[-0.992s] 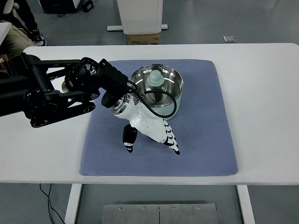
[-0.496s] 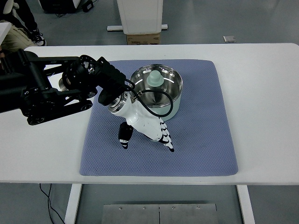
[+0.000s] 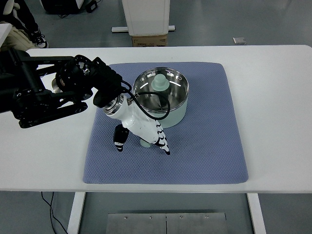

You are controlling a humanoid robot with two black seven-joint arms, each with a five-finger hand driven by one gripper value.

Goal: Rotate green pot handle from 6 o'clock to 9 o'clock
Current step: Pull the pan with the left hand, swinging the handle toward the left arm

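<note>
**Q:** Movement since a second ago?

**A:** Yes. The left hand (image 3: 141, 132) has swept toward the left of the picture, and the green pot (image 3: 162, 97) has shifted and turned with it. A pale green stub, which I take for the handle (image 3: 145, 143), now peeks out under the fingers (image 3: 162, 143) near the pot's lower left. A second ago nothing of it showed.

**Q:** So how far along is the turn?

**A:** I'd judge it partly done: the handle sits somewhere past six o'clock, well short of nine.

**Q:** Is the hand gripping it?

**A:** The fingers are extended and lie over the handle, thumb (image 3: 119, 138) apart to the left. Whether they clasp it or merely push, I cannot tell.

**Q:** Where's the pot, and what's inside?

**A:** On the blue mat (image 3: 209, 146), upper middle, atop the white tabletop (image 3: 278, 97). Its shiny inside shows through a glass lid with a pale green knob on top. The right arm isn't visible.
</note>
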